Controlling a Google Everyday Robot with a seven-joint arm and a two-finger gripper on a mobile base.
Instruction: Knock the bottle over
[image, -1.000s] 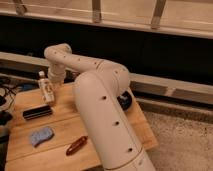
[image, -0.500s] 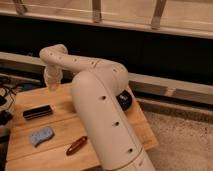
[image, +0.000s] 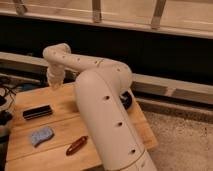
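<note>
Since the earlier frames the arm (image: 100, 100) has stayed over the table's (image: 65, 150) far edge, with the bottle now out of sight. Its gripper (image: 54, 80) hangs there. Nearer lie a black case (image: 37, 111), blue sponge (image: 40, 135), brown object (image: 76, 145).

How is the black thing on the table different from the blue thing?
The black bar is dark, long and straight-edged, while the blue sponge-like pad is pale, shorter and lumpy. The black bar lies farther back on the table, nearer the claw at the far left corner; the blue pad sits closer to the front edge. Both lie flat on the wood, untouched.
</note>
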